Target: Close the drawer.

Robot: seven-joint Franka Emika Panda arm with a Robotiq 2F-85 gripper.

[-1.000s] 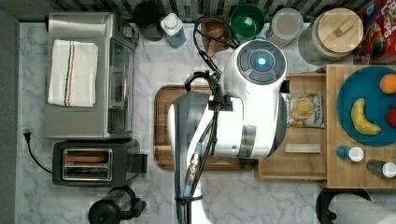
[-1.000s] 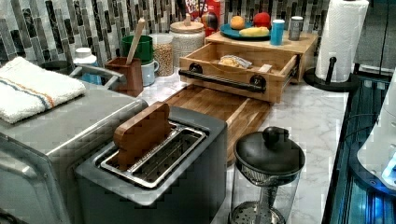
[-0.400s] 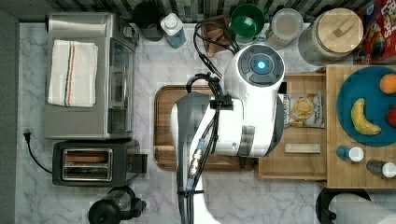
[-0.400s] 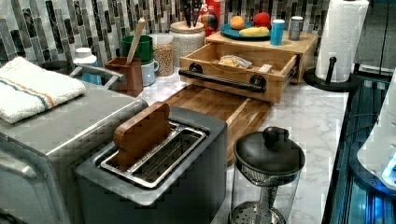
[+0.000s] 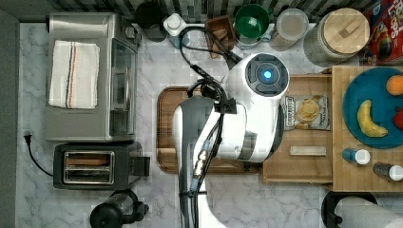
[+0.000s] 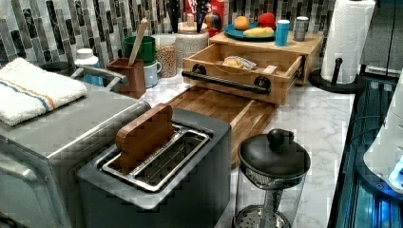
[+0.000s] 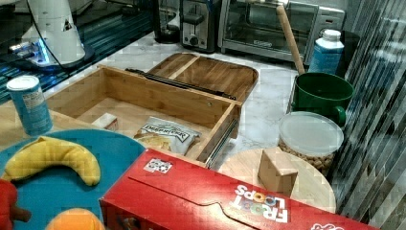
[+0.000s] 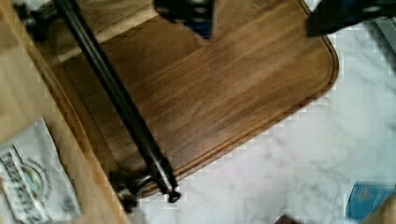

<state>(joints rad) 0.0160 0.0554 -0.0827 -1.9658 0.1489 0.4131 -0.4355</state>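
Note:
The drawer (image 5: 304,164) is a shallow light-wood box, pulled out from under the butcher-block top (image 5: 343,156). It holds a snack bag (image 5: 306,111) and a small pale block (image 5: 308,150). Its black bar handle (image 6: 223,81) faces the dark brown tray (image 6: 214,102). In the wrist view the handle (image 8: 116,100) runs diagonally along the drawer front (image 8: 23,93). My gripper (image 8: 259,28) hangs open over the tray (image 8: 224,88), apart from the handle, with nothing between its dark fingertips (image 8: 196,18). In the top view my white arm (image 5: 247,118) covers the drawer's front. The right view shows the drawer (image 7: 143,98) open.
A blue plate (image 5: 373,109) with fruit and two small bottles sit on the top. Jars, a green mug (image 5: 252,21) and a cereal box (image 7: 201,201) line the wall. A toaster oven (image 5: 90,78), toaster (image 5: 90,166), coffee press (image 6: 273,175) and paper towels (image 6: 349,40) stand on the marble counter.
In the top view my arm's head has shifted slightly toward the lower edge. The drawer stays open in the same place.

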